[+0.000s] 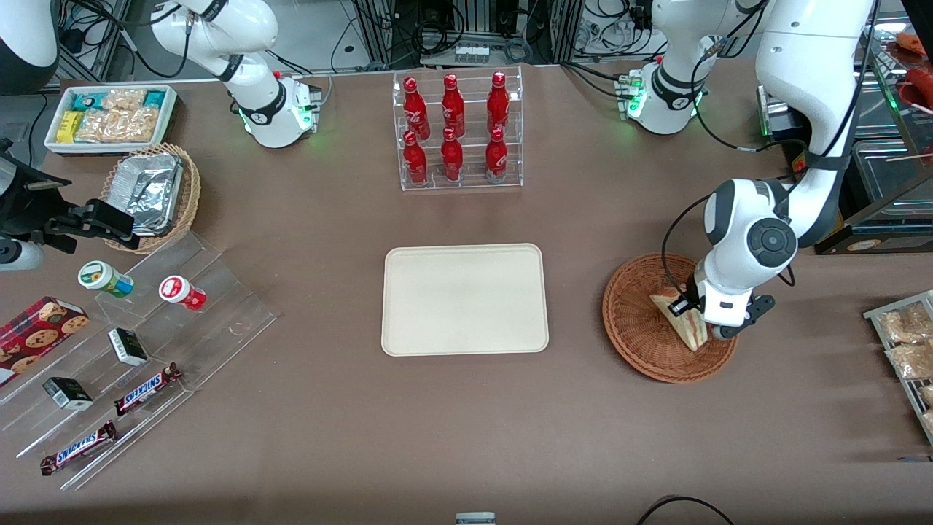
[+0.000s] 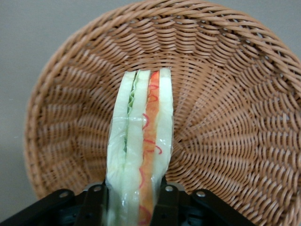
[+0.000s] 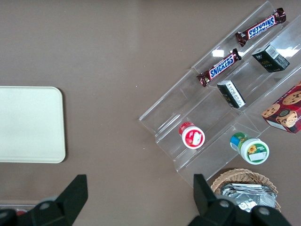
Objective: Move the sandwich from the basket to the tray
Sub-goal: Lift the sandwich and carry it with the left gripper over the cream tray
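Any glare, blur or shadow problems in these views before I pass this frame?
Front view: even light, mild glare on the clear bottle rack. Left wrist view: sandwich sharp, its wrap glossy, basket weave crisp, gripper dark. Right wrist view: bright reflections on the acrylic shelf, tray slightly washed out.

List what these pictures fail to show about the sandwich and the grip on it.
- Front view: the gripper and arm cover much of the sandwich in the basket.
- Left wrist view: the sandwich runs off the picture's edge between the fingers; whether it has lifted off the basket cannot be told.
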You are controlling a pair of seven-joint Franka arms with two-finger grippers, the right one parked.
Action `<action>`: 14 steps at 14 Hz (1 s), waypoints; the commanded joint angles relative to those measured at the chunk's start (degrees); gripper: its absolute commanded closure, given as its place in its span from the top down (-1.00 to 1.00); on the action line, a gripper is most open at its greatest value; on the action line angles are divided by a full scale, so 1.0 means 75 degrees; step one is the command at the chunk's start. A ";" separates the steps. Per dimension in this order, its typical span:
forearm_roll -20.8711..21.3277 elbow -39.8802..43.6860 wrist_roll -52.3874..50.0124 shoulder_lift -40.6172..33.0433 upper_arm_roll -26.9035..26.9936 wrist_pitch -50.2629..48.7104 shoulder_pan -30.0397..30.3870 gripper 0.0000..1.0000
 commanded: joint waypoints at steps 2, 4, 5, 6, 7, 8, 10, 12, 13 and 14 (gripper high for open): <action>0.0206 0.0703 -0.0042 -0.0813 -0.0136 -0.2002 -0.0085 -1.00; 0.0194 0.1382 -0.0159 -0.0954 -0.0347 -0.2976 -0.0271 -1.00; 0.0182 0.1664 -0.0194 -0.0955 -0.0475 -0.3247 -0.0447 -1.00; 0.0136 0.1945 -0.0368 -0.0931 -0.0569 -0.3470 -0.0692 -1.00; 0.0135 0.2168 -0.0625 -0.0885 -0.0593 -0.3577 -0.0996 -1.00; 0.0124 0.2367 -0.0825 -0.0826 -0.0605 -0.3601 -0.1405 -1.00; 0.0124 0.2696 -0.0874 -0.0535 -0.0605 -0.3566 -0.2109 -1.00; 0.0170 0.3350 -0.0909 0.0119 -0.0605 -0.3519 -0.2894 -1.00; 0.0194 0.3772 -0.1025 0.0541 -0.0605 -0.3519 -0.3246 -1.00; 0.0217 0.4193 -0.1131 0.1033 -0.0594 -0.3519 -0.3585 -1.00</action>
